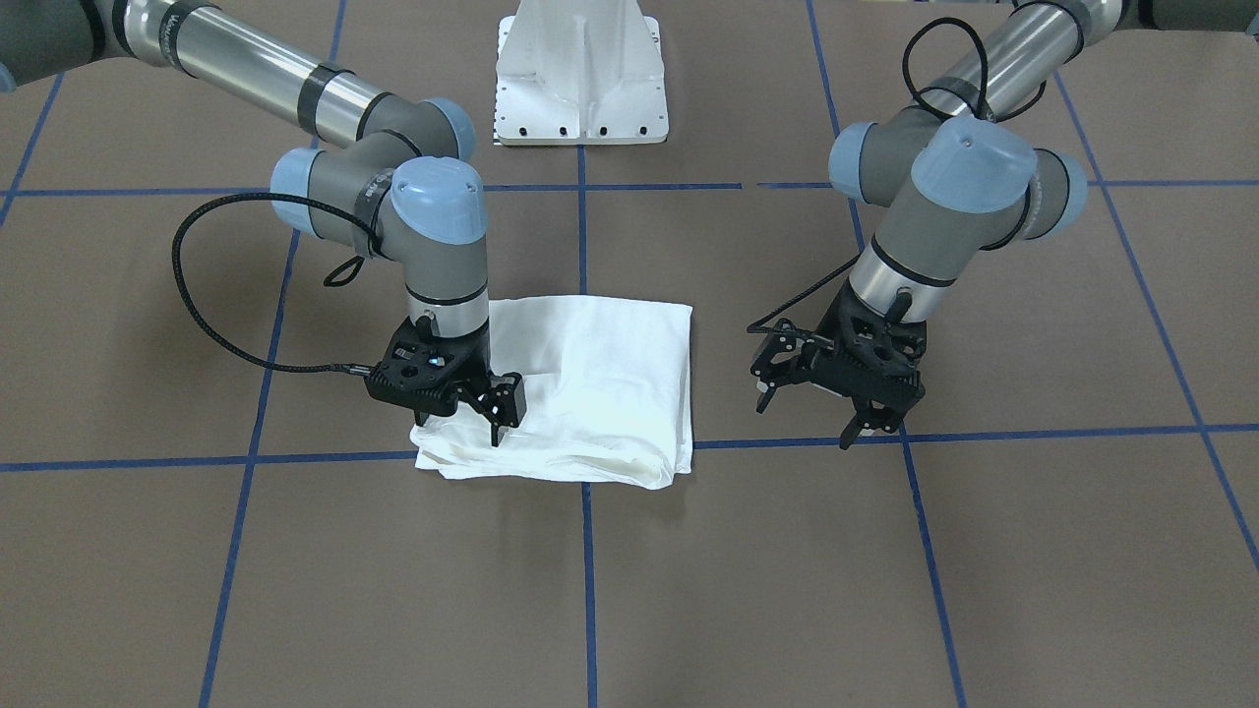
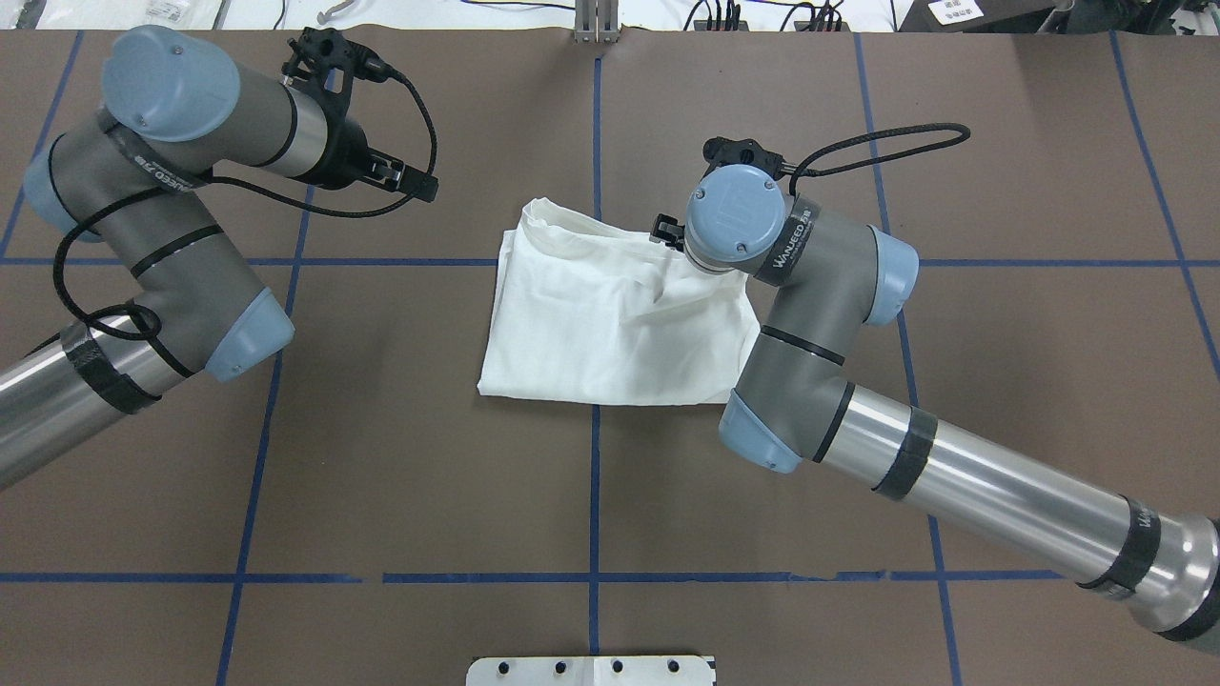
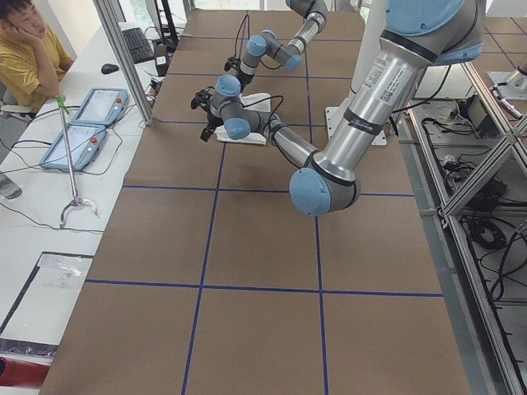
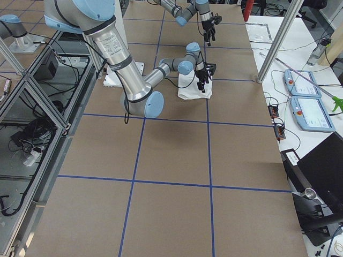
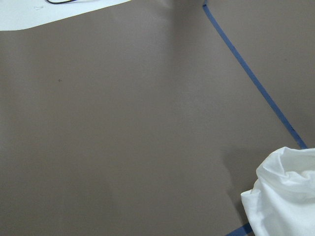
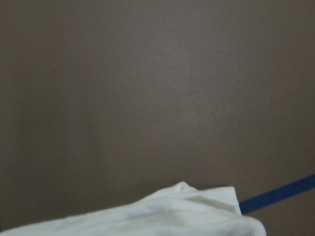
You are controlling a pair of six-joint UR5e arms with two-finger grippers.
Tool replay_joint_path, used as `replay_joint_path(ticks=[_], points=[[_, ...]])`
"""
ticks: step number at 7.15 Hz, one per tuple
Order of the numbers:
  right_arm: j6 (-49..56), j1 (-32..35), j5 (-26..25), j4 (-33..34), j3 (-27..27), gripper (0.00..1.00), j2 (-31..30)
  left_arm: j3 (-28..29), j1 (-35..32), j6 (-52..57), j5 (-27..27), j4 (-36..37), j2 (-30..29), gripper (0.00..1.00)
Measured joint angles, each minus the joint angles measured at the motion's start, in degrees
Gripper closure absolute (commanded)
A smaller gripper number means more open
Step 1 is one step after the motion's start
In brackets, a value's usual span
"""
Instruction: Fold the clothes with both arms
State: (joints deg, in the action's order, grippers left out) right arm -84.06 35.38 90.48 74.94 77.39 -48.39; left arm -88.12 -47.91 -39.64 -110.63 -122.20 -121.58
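Right hand (image 1: 482,423) is set down on one corner of the folded white shirt (image 1: 600,383); its fingers are spread wide open. Left hand (image 1: 804,423) hangs spread above the tabletop (image 1: 885,570), apart from the shirt.

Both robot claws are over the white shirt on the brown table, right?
Not quite. Only the right claw is over the white shirt, at one corner. The left claw hangs beside the shirt, over the brown table. The exterior front-facing view shows this.
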Motion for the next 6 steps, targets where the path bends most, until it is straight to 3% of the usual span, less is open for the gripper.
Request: replay_joint_path(ticks=[1, 3, 5, 6], points=[[0.1, 1.3, -0.2, -4.5, -5.6, 0.04, 1.7, -0.2, 0.0, 0.0, 0.0, 0.0, 0.0, 0.0], [0.6, 3.2, 0.2, -8.1, -10.0, 0.22, 3.3, -0.4, 0.2, 0.0, 0.1, 0.0, 0.1, 0.0], [2.3, 4.9, 3.3, -6.7, -8.5, 0.0, 3.4, -0.4, 0.3, 0.0, 0.1, 0.0, 0.1, 0.0], [6.1, 7.2, 7.8, -5.0, -6.9, 0.0, 2.8, -0.5, 0.3, 0.0, 0.2, 0.0, 0.1, 0.0]])
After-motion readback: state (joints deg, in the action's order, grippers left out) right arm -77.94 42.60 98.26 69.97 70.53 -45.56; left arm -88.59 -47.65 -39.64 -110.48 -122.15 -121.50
